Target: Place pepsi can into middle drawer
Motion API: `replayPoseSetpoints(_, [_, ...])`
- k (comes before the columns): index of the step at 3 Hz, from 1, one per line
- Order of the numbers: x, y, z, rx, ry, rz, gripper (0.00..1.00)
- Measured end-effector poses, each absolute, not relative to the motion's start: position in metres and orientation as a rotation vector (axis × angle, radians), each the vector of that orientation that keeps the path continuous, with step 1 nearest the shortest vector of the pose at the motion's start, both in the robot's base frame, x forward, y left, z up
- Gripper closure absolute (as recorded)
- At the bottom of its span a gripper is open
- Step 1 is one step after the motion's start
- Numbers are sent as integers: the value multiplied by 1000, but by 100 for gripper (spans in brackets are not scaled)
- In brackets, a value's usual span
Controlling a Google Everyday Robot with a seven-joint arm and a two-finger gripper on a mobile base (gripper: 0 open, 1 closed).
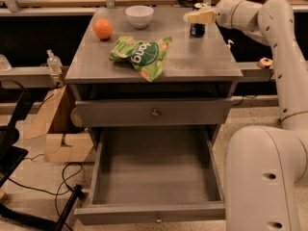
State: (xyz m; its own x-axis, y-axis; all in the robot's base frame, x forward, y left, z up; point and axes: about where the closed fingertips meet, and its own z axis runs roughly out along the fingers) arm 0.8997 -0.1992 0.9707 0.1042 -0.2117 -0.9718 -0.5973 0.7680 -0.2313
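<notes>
The pepsi can (197,30) is dark blue and stands upright at the back right of the grey cabinet top (202,61). My gripper (197,17) reaches in from the right at the can's upper part and covers its upper middle. The middle drawer (156,177) is pulled wide open below, and its grey inside holds nothing. Its round knob (158,219) shows on the front panel. The drawer above (154,112) is shut.
An orange (103,29), a white bowl (139,16) and a green chip bag (142,55) lie on the cabinet top. My arm's large white body (267,177) stands right of the open drawer. A cardboard box (57,134) and cables are on the floor at left.
</notes>
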Motion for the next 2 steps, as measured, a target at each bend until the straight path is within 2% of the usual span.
replayPoseSetpoints(2, [903, -201, 982, -678, 1459, 301, 0])
